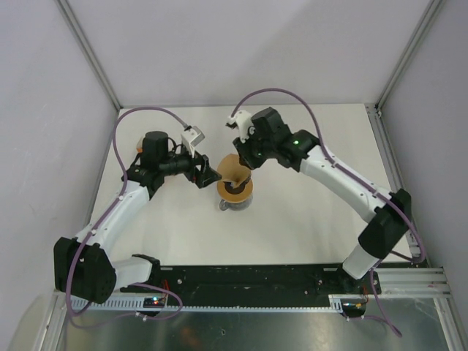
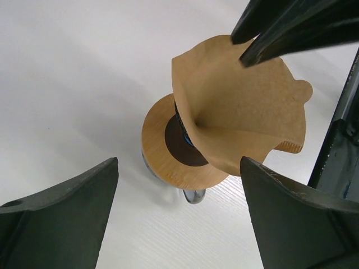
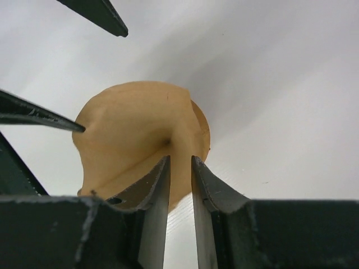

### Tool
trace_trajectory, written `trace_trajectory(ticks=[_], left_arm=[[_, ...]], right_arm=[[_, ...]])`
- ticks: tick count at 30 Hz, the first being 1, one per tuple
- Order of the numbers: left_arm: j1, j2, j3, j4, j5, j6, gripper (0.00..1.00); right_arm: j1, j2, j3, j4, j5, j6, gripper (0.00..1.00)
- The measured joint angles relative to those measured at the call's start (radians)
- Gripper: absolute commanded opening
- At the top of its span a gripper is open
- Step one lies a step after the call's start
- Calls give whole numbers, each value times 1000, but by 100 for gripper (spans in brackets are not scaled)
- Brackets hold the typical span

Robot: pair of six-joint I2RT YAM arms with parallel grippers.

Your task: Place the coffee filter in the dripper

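Note:
The coffee filter (image 1: 234, 170) is a light-brown paper cone, tilted, with its tip down in the hole of the wooden ring (image 1: 238, 193). My right gripper (image 1: 245, 162) is closing on the filter's upper rim; the filter (image 3: 134, 129) takes up the left and middle of the right wrist view, with the narrow jaws (image 3: 180, 168) on its fold. In the left wrist view the filter (image 2: 241, 117) hides only part of the dripper; a blue sliver (image 2: 180, 128) shows at the ring's hole. My left gripper (image 1: 208, 175) is open, level with the filter, its fingers (image 2: 61, 213) spread wide.
The wooden ring (image 2: 160, 147) sits on a grey mug whose handle (image 2: 193, 195) sticks out below it. An orange object (image 1: 139, 148) shows behind the left arm. White walls and metal posts border the table (image 1: 292, 212).

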Motion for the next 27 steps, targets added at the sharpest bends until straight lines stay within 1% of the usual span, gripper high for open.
trace_trajectory(ticks=[4, 8, 11, 16, 27], left_arm=[[0, 1, 0, -2, -3, 8, 94], [0, 2, 0, -2, -5, 15, 94], [0, 2, 0, -2, -10, 17, 94], [0, 14, 0, -2, -23, 26, 94], [3, 35, -4, -2, -51, 51, 95]], right_arm=[[-34, -80, -94, 76, -79, 20, 22], [-33, -90, -159, 105, -123, 30, 18], [-31, -89, -195, 102, -127, 38, 16], [-37, -87, -230, 104, -127, 42, 16], [-45, -70, -232, 130, -141, 42, 17]])
